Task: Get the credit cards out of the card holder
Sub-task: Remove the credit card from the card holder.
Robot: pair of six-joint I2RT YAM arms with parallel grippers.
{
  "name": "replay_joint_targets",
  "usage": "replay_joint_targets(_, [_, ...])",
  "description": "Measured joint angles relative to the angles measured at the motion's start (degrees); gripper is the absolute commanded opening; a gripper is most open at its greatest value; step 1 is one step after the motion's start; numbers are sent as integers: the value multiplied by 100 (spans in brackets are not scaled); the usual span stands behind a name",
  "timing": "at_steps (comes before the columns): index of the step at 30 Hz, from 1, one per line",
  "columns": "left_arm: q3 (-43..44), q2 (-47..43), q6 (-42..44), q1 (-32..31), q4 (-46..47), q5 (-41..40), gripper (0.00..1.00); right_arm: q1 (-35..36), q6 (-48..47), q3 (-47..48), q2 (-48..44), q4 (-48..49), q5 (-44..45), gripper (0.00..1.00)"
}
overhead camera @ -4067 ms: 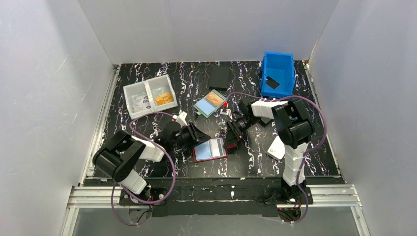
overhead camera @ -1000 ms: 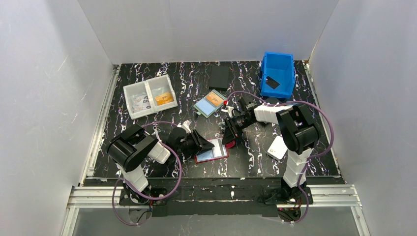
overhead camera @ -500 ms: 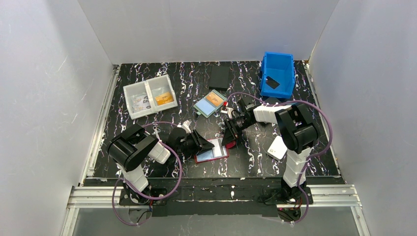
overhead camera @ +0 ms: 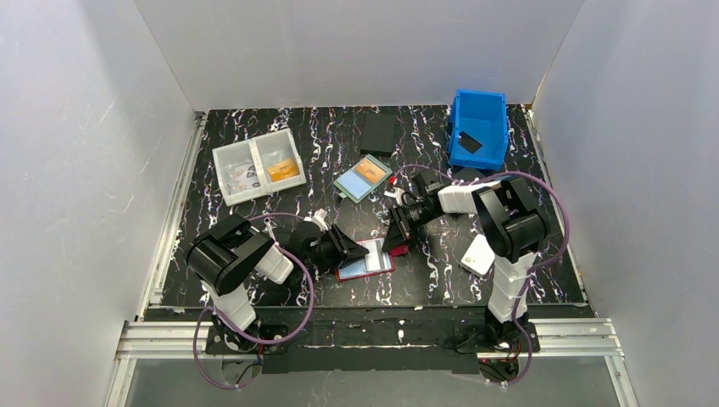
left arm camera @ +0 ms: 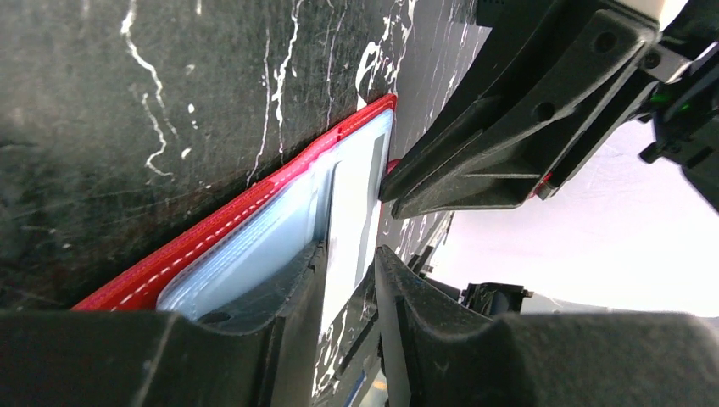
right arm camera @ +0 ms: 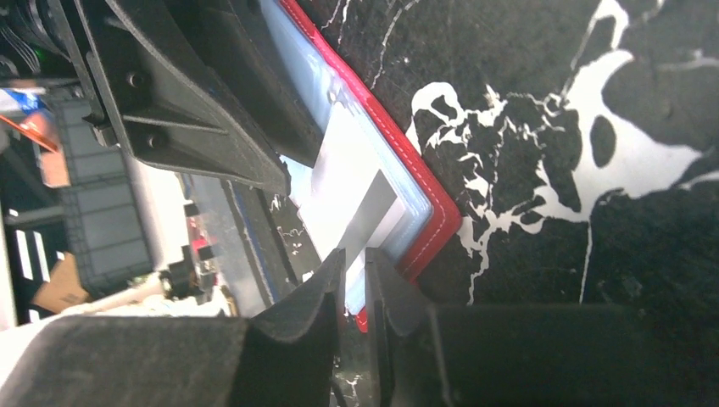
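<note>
Right wrist, right hand (right arm camera: 354,261) nearly closed pinching credit card (right arm camera: 352,195) edge, card holder (right arm camera: 421,199) just ahead.

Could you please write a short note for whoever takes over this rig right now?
Left end effector: appears part open at the card in the middle of the card holder, which lies spread open, blue inside up.
Right end effector: nipped onto the corner of a credit card showing at the holder's right end.
Done: holder open, right grip set.
Left: no card is out yet; draw this one out, then check for more.
</note>
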Motion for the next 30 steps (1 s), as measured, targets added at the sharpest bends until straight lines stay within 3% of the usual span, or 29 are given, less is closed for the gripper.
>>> replay_joint_targets(6, [-70,0,-315,-2,55,-85,28,-46,765,-240,42,466,-83,15])
replay_joint_targets(15, [-96,46,-603,0,136,-103,28,-2,1001,-264,-7,509,87,14])
replay_joint_targets(18, [-96,116,-621,0,219,-81,24,57,1038,-267,-9,581,90,14])
replay_joint_targets(26, [-105,332,-568,0,391,-44,0,72,1038,-262,-9,590,103,14])
replay_joint_targets(30, [-116,345,-514,0,422,-46,0,74,999,-229,0,520,133,14])
